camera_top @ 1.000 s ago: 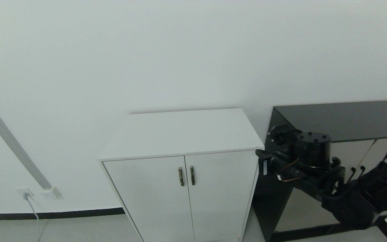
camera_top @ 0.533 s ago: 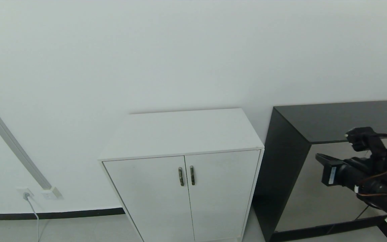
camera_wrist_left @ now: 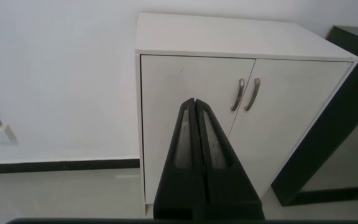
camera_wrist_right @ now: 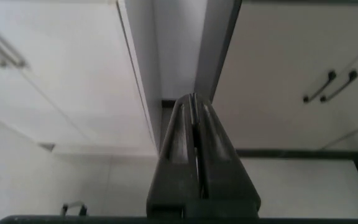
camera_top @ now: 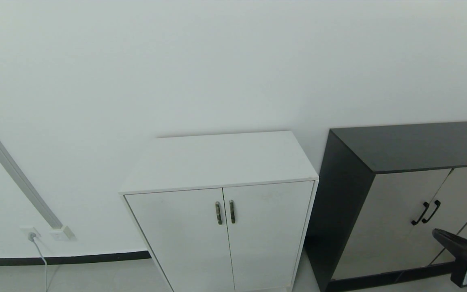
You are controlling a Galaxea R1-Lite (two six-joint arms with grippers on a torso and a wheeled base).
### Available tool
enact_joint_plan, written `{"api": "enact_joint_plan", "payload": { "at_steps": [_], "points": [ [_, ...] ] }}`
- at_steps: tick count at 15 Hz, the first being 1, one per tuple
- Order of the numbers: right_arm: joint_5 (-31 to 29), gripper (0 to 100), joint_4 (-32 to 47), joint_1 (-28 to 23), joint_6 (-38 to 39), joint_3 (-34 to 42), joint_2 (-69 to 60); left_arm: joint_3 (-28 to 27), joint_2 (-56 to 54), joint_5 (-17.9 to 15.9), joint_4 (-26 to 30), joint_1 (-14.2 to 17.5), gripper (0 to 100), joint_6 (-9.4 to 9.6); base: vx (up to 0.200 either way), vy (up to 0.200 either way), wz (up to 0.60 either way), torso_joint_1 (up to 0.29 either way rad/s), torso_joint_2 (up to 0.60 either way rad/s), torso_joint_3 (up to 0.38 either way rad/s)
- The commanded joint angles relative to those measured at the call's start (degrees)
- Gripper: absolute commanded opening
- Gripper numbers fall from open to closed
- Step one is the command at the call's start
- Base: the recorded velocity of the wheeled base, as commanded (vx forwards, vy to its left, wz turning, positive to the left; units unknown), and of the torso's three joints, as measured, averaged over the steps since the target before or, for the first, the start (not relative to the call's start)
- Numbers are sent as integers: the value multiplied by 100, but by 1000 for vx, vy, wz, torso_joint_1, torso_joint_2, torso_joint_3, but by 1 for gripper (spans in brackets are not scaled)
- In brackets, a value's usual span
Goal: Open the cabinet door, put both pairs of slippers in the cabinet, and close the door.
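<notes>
Position of the cabinet (camera_top: 221, 160): against the wall (camera_top: 233, 61), white, standing square on the floor (camera_top: 75, 280). Its left door (camera_top: 181, 239) and right door (camera_top: 268, 231) are both shut and meet flush at the middle. Two metal handles (camera_top: 218, 213) stand upright side by side at the seam.

Just beside it on the robot's right stands a black cabinet (camera_top: 412, 144), with a narrow gap between the two. That unit's pale doors (camera_top: 395, 219) are shut as well and carry dark handles.

Seen from its wrist, the left gripper (camera_wrist_left: 194, 102) has its fingers pressed together with nothing between them. It points at the cabinet front, lined up with the left door, and stands apart from it.

Low on the robot's right, the right gripper (camera_top: 438, 233) sits in front of the black cabinet, touching neither unit. The right wrist view shows its fingers (camera_wrist_right: 182, 134) closed tip to tip and holding nothing. They aim toward the gap (camera_wrist_right: 179, 56) between the two units, near floor level.

Low on the wall to the left is a socket (camera_top: 31, 234) with a plug in it and a pale cable (camera_top: 43, 263) hanging toward the floor. A pale conduit (camera_top: 12, 170) runs down the wall at a slant to a second plate (camera_top: 60, 234) next to the socket. Black skirting (camera_top: 67, 258) lines the foot of the wall.
</notes>
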State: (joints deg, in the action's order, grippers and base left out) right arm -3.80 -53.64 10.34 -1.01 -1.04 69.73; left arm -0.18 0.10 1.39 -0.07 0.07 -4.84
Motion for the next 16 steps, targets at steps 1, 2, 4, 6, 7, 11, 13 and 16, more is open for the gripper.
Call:
{"api": "enact_joint_plan", "payload": {
  "at_steps": [1,2,4,6,7,11,13,16],
  "points": [
    [90,0,591,-5,13,104,-777,1,8,2,-1,1,0,1,0,0,0,0,0,0],
    [257,0,1198,-5,-4,104,-1199,1,-1,2,-1,1,0,1,0,0,0,0,0,0],
    [336,0,2191,-5,-13,104,-1972,1,8,2,-1,1,0,1,0,0,0,0,0,0],
    [354,0,2929,3,-13,104,-2552,1,8,2,-1,1,0,1,0,0,0,0,0,0],
    [363,0,3237,21,-4,104,-2772,1,8,2,-1,1,0,1,0,0,0,0,0,0],
    [749,0,4274,30,-13,104,-3326,1,8,2,-1,1,0,1,0,0,0,0,0,0],
    [749,0,4503,100,-13,104,-3449,1,8,2,-1,1,0,1,0,0,0,0,0,0],
    [758,0,5135,390,-48,104,-3791,1,8,2,-1,1,0,1,0,0,0,0,0,0]
  ]
}}
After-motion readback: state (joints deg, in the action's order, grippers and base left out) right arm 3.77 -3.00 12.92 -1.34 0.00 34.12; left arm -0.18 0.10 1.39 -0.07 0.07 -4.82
